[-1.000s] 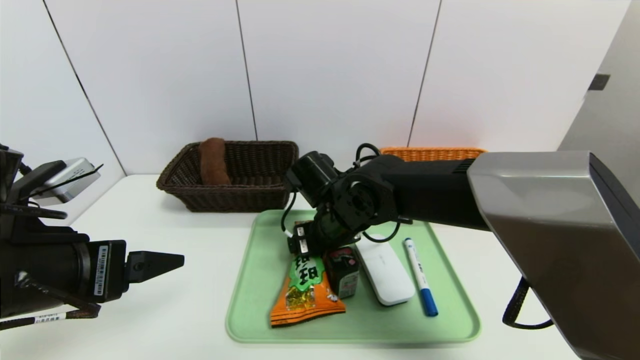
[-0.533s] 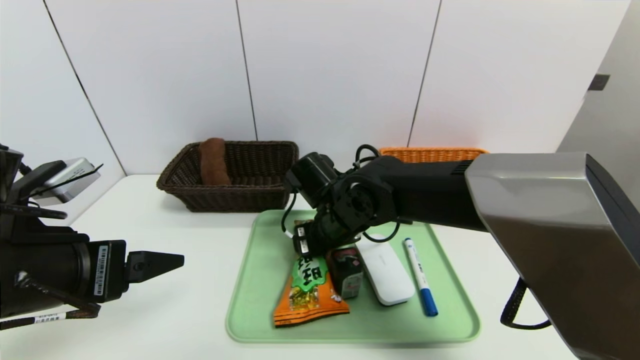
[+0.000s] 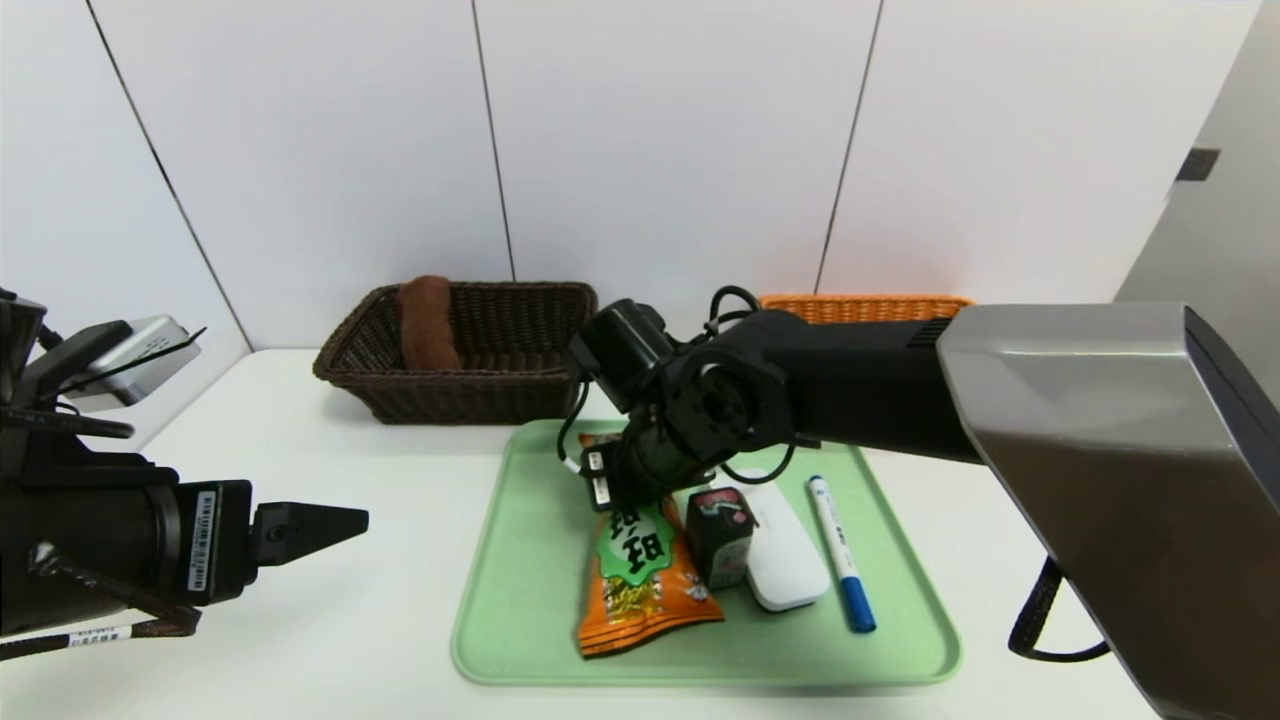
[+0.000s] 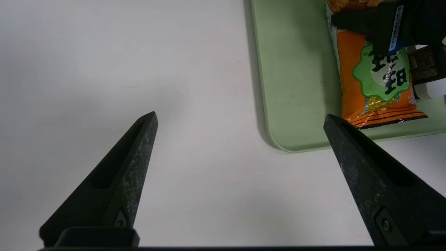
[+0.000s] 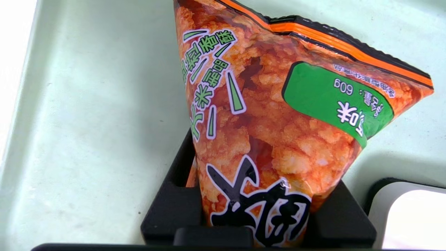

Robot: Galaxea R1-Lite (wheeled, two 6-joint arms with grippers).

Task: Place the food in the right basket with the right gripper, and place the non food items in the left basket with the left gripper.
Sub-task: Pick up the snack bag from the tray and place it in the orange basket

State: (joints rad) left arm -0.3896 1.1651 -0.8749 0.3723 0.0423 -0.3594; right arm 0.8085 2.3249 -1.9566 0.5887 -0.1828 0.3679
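A: Which step is this?

B: The grasp. The right end effector (image 5: 256,195) is clenched on the snack bag (image 3: 645,575), pinching it at the back left of the green tray (image 3: 510,600).

A: And next?

B: I'd say lift clear of the small dark carton, then carry it to the far right orange basket (image 3: 865,307). The left end effector (image 4: 240,150) hangs released over the counter (image 3: 330,600).

Tray (image 3: 505,610) before two baskets (image 3: 520,385); on it, left to right: snack bag (image 3: 645,585), small dark carton, white case (image 3: 790,565), marker (image 3: 840,550).
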